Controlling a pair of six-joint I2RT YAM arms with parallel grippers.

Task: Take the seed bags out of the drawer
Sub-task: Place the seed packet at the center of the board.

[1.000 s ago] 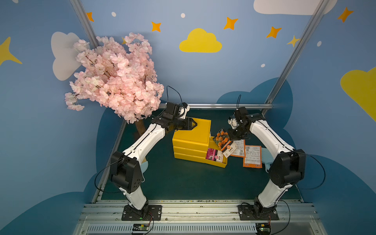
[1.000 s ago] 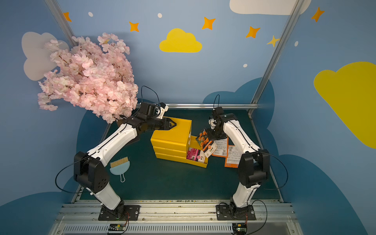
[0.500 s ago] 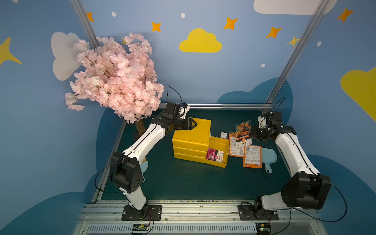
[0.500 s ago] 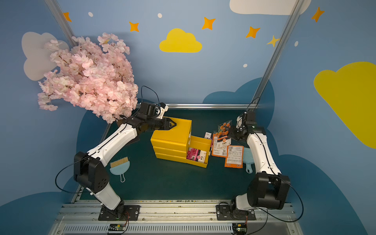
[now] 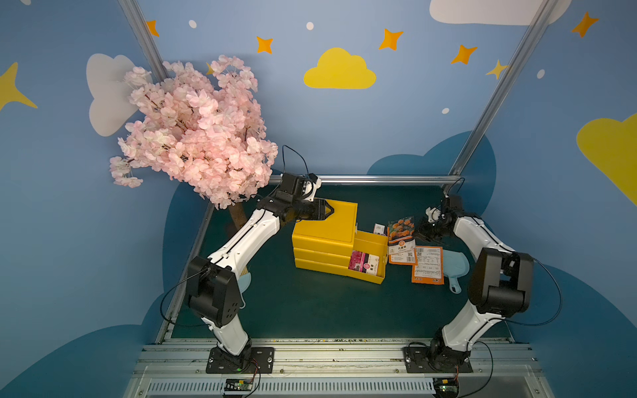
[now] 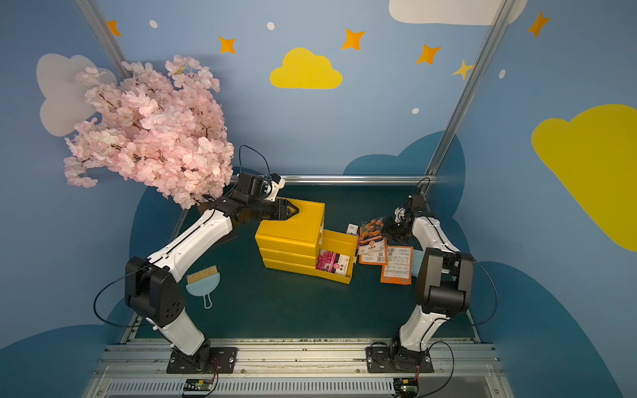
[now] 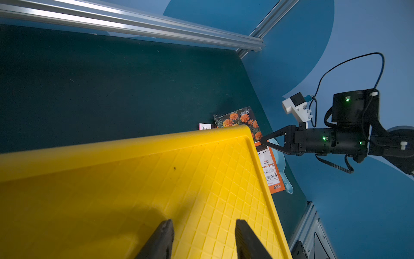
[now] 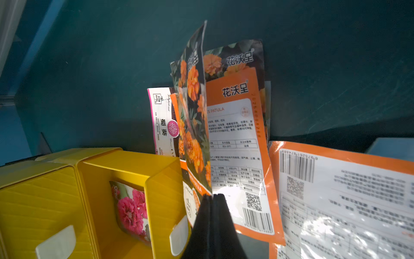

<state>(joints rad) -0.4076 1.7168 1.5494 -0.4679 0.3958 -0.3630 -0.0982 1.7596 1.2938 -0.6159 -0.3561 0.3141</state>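
My right gripper (image 5: 417,231) (image 8: 212,196) is shut on the lower edge of a seed bag (image 5: 401,228) (image 8: 193,101) with orange flowers, held upright to the right of the open drawer (image 5: 371,241). Under and beside it, two orange-backed seed bags (image 5: 427,264) (image 8: 237,139) lie flat on the mat, with a small white and pink one (image 5: 379,228) behind the drawer. A pink-flowered seed bag (image 5: 365,262) (image 8: 132,208) lies inside the drawer. My left gripper (image 5: 330,209) (image 7: 202,226) is open with nothing in it, over the top of the yellow drawer cabinet (image 5: 324,225).
A pale blue dustpan (image 5: 455,268) lies partly under the bags by my right arm. A small brush (image 6: 203,279) lies on the mat near the left arm's base. A pink blossom tree (image 5: 196,134) stands at the back left. Metal rails edge the mat.
My right gripper has carried the orange-flowered bag from over the drawer out to the right, then down toward the bags on the mat. The left arm has not moved.
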